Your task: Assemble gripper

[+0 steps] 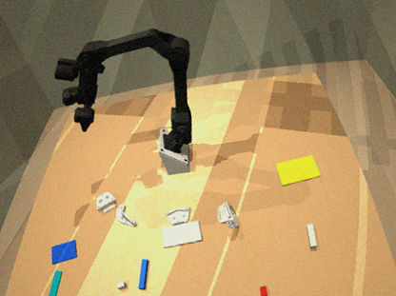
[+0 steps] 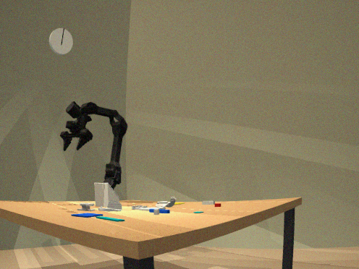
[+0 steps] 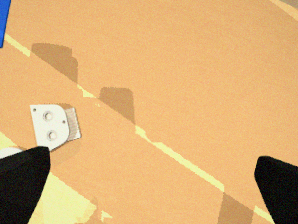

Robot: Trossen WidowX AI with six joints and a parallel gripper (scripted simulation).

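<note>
My gripper [image 1: 84, 126] [image 2: 72, 149] [image 3: 156, 163] is open and empty, high above the table's left rear part. The housing plate, a white piece with two round holes [image 1: 105, 200] [image 3: 56, 125], lies at left, beyond the left fingertip in the wrist view. A curved white jaw [image 1: 124, 217] lies just beside it; a white edge shows behind the left finger in the wrist view. The white gripper base [image 1: 179, 217] lies near the middle, its pins small. The other jaw [image 1: 226, 215] lies tilted to its right. Both jaws are apart from the base.
A white slab [image 1: 181, 235] lies directly in front of the base. A blue plate [image 1: 63, 252], teal bar [image 1: 54, 287] and blue bar [image 1: 143, 275] lie front left. A yellow plate [image 1: 298, 170], white bar [image 1: 311, 236] and red block [image 1: 264, 291] lie right. The arm's grey mount [image 1: 177, 164] stands behind.
</note>
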